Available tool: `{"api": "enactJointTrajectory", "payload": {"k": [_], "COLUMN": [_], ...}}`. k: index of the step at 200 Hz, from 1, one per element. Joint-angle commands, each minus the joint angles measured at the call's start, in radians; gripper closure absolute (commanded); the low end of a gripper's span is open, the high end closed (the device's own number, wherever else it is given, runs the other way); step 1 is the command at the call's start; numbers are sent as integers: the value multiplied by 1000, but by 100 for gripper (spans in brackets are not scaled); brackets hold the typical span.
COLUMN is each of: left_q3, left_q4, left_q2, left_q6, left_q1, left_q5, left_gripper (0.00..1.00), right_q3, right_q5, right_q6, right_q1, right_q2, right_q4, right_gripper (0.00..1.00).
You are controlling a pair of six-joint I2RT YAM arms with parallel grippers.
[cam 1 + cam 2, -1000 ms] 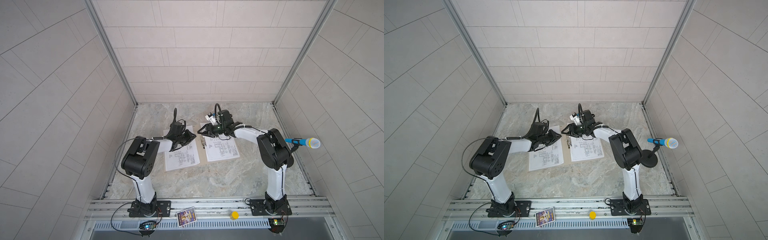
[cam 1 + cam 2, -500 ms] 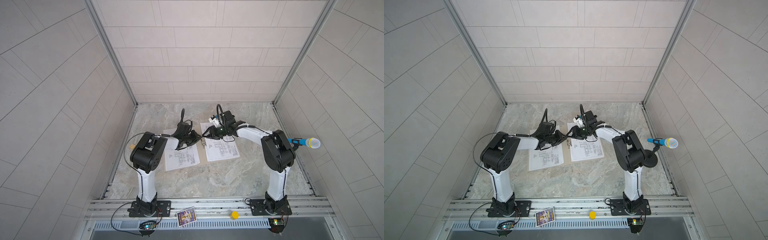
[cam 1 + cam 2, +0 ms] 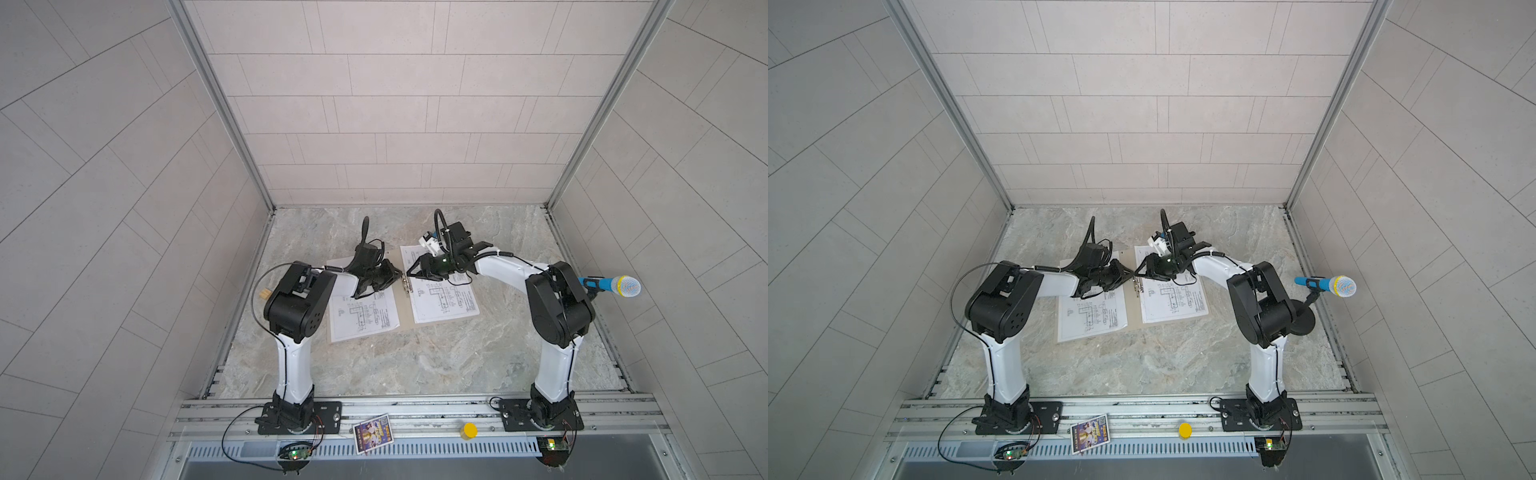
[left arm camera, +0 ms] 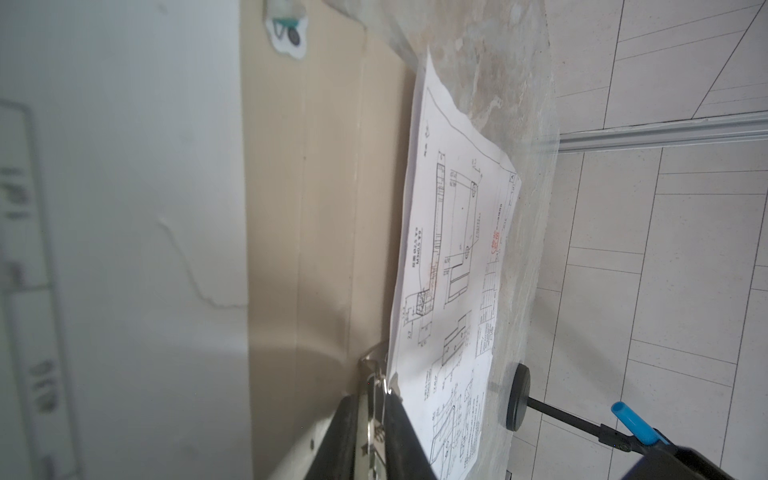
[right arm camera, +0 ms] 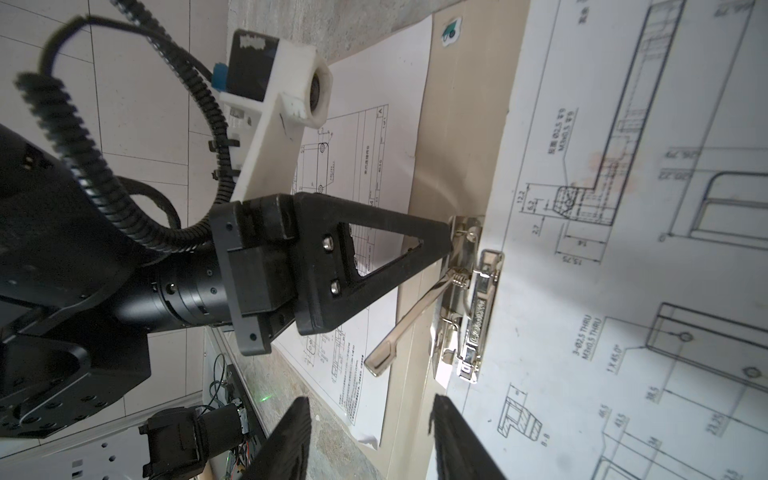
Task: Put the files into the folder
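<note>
The tan folder [image 3: 405,309] lies open on the table in both top views. One printed file [image 3: 361,316] rests on its left half and another [image 3: 444,291] on its right half. The right-hand file [image 4: 457,249] carries a small red mark, and its edge sits at the silver clip [image 5: 473,316] on the spine. The clip's lever [image 5: 411,320] stands raised. My left gripper [image 4: 371,399] is shut on the end of the clip. My right gripper [image 5: 369,399] hovers open just above the spine, beside the clip, with nothing between its fingers. The two grippers almost meet tip to tip [image 3: 1133,275].
A blue microphone with a yellow head [image 3: 611,284] stands on a black round base [image 3: 1302,322] at the right wall. A colourful card [image 3: 372,432] and a yellow cap [image 3: 470,430] lie on the front rail. A small green sticker [image 5: 451,31] marks the folder's far end.
My left arm has swung right, bringing its gripper from over the left sheet to the clip on the spine. My right gripper has also shifted a little right and toward the front.
</note>
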Motion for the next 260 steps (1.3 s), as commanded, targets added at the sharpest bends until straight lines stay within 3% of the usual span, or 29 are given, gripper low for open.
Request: {"api": "enactJointTrajectory", "payload": {"k": [1, 57, 136, 222, 260], "left_q3": [31, 40, 27, 7, -23], "left_q4": [-12, -23, -21, -17, 15], "left_q2": [23, 47, 50, 44, 39], "left_q6": [15, 25, 41, 54, 21], "left_q1": [-6, -10, -15, -16, -18], "left_q5": [-6, -16, -37, -52, -70], "left_gripper": [82, 89, 91, 91, 91], "right_q3": [-5, -5, -8, -58, -65], "right_q5": [8, 14, 46, 41, 61], "right_q6": [-21, -16, 84, 307, 341], "right_q1": [-2, -1, 5, 51, 54], "right_q2": [-37, -39, -11, 19, 21], "right_q4": [-17, -32, -100, 88, 123], "right_gripper": [52, 52, 62, 64, 63]}}
